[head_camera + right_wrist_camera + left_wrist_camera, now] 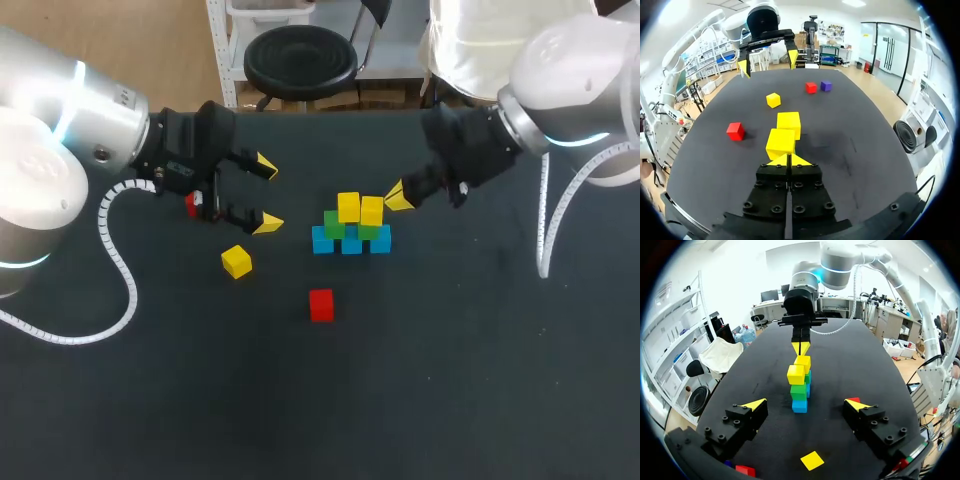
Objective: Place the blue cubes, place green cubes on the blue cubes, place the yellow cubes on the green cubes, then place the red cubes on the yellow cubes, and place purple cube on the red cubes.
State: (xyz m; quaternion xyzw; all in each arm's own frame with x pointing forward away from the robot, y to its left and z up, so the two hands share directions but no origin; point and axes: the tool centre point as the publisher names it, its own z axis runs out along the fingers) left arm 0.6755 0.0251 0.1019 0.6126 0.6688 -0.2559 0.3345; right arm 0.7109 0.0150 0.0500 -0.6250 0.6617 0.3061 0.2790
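Observation:
Mid-table stands a pile: three blue cubes (351, 244) in a row, two green cubes (334, 224) on them, and two yellow cubes (348, 207) on top. My right gripper (398, 197) is shut and empty, its tips just beside the nearer yellow cube (780, 142). My left gripper (267, 194) hangs open and empty to the left of the pile, facing it (798, 390). A loose yellow cube (237, 261) and a red cube (321, 305) lie in front. A second red cube (811, 87) and the purple cube (826, 86) sit below the left gripper (767, 57).
In the head view the second red cube (191, 205) peeks out behind the left fingers, and the purple cube is hidden. A white cable (118, 262) loops from the left arm onto the table. Bare black tabletop (450, 380) stretches in front and to the right.

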